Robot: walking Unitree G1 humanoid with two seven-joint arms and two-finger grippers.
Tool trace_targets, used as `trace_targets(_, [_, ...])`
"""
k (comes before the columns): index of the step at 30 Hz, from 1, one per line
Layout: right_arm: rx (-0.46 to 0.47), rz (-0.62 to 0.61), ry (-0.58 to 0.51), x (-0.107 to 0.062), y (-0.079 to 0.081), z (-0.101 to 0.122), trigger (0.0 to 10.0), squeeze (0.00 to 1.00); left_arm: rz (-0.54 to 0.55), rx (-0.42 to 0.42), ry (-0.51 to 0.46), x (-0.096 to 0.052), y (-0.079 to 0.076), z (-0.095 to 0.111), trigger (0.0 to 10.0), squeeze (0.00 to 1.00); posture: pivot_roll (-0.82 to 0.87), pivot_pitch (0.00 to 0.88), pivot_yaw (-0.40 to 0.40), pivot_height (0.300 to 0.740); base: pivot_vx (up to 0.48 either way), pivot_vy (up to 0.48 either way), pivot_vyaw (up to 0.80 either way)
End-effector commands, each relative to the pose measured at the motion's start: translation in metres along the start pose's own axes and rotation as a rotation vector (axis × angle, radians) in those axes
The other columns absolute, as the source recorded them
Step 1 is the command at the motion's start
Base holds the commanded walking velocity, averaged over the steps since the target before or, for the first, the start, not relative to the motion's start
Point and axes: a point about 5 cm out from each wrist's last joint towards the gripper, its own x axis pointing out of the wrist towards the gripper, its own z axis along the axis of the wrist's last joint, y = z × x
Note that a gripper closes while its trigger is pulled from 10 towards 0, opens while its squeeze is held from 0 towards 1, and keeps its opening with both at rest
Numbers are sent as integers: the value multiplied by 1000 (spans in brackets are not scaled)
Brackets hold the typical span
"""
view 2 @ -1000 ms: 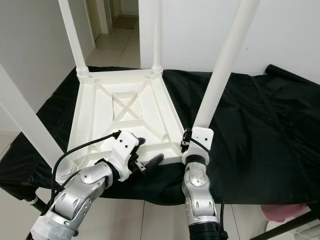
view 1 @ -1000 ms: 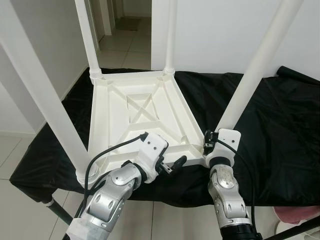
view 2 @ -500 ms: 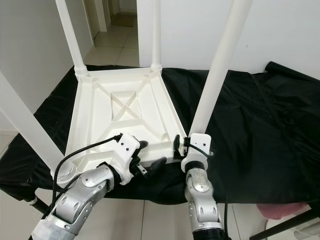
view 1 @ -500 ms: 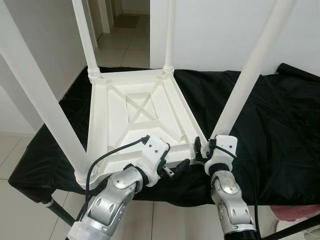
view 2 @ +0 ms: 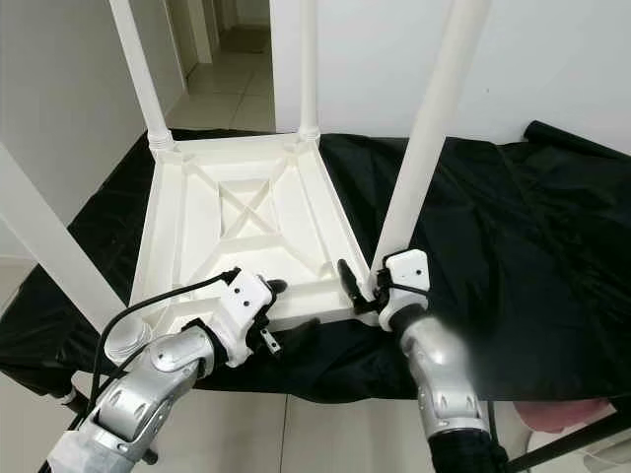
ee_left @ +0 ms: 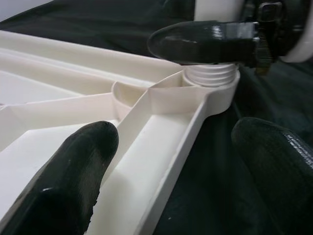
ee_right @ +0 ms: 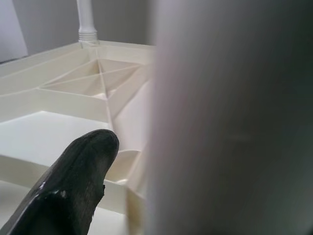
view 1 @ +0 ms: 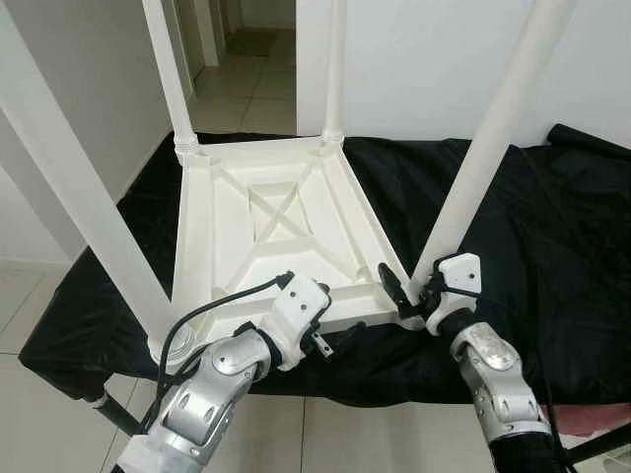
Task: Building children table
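A white children's table lies upside down on a black cloth, its legs pointing up. My left gripper is open at the table's near edge. One finger is over the ribbed underside and the other over the cloth, with the rim between them. My right gripper is at the foot of the near-right leg, by its threaded socket. One of its fingers stands a little apart from the leg; the other is hidden behind it.
The black cloth covers a low stand with tiled floor below its near edge. The near-left leg rises close to my left arm. Two far legs stand before a white wall and an open doorway.
My right arm has swung to the right of the near-right leg, and one finger now shows left of the leg's foot. My left gripper has drawn back slightly along the near rim.
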Motion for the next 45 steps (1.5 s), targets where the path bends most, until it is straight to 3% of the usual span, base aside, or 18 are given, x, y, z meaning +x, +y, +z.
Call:
trace_targets(1, [11, 27, 2, 1, 3, -2, 10000, 0, -40, -5, 12, 0, -2, -2, 10000, 0, -46, 0, 47, 740, 0, 0, 0])
trace_targets(2, [2, 55, 7, 2, 2, -3, 10000, 0, -42, 6, 12, 1, -2, -2, 10000, 0, -54, 0, 54, 740, 0, 0, 0])
trace_targets(4, [-14, 112, 20, 1, 0, -4, 9059, 0, -50, 19, 8, 2, -2, -1, 10000, 0, -58, 0, 52, 740, 0, 0, 0])
trace_targets(6, [-26, 141, 26, 1, -1, -6, 9059, 0, -51, 24, 7, 3, -2, -2, 10000, 0, -59, 0, 52, 740, 0, 0, 0])
trace_targets(7, [-35, 153, 34, 0, -1, -7, 4745, 0, -49, 29, 4, 5, -1, -1, 10000, 0, -59, 0, 52, 740, 0, 0, 0])
trace_targets(8, [-35, 153, 34, 0, -1, -7, 4745, 0, -49, 29, 4, 5, -1, -1, 10000, 0, -59, 0, 52, 740, 0, 0, 0])
trace_targets(9, [-45, 171, 44, 0, -2, -9, 0, 0, -46, 35, 1, 7, 0, 0, 10000, 0, -62, 0, 48, 740, 0, 0, 0])
trace_targets(19, [-11, 188, 50, -1, -2, -17, 0, 0, -44, 55, -8, 11, 2, 1, 10000, 0, -53, 0, 43, 740, 0, 0, 0])
trace_targets(20, [2, 172, 48, -1, -2, -18, 4667, 0, -41, 57, -7, 10, 3, 1, 10000, 0, -49, 0, 40, 740, 0, 0, 0])
trace_targets(22, [11, 162, 48, -1, -1, -18, 4667, 0, -39, 59, -6, 10, 4, 0, 10000, 0, -49, 0, 40, 740, 0, 0, 0])
trace_targets(23, [18, 144, 52, -1, -1, -19, 10000, 0, -36, 60, -5, 10, 4, 0, 10000, 0, -45, 0, 37, 740, 0, 0, 0])
trace_targets(28, [36, 83, 58, -1, -1, -21, 10000, 0, -27, 57, -6, 10, 5, -1, 10000, 0, -38, 0, 26, 740, 0, 0, 0])
trace_targets(31, [41, -45, 71, -2, -1, -24, 10000, 0, -8, 49, -4, 8, 7, -4, 10000, 0, -35, 0, 21, 740, 0, 0, 0])
trace_targets(33, [41, -45, 71, -2, -1, -24, 10000, 0, -8, 49, -4, 8, 7, -4, 10000, 0, -35, 0, 21, 740, 0, 0, 0])
trace_targets(35, [58, -170, 59, -4, 2, -23, 10000, 0, 13, 38, -6, 7, 8, -6, 10000, 0, -34, 0, 17, 740, 0, 0, 0])
trace_targets(37, [58, -170, 59, -4, 2, -23, 10000, 0, 13, 38, -6, 7, 8, -6, 10000, 0, -34, 0, 17, 740, 0, 0, 0])
trace_targets(45, [126, -385, 44, -8, 24, -23, 10000, 0, 69, 24, -14, 7, 13, -9, 10000, 0, -27, 0, 2, 740, 0, 0, 0])
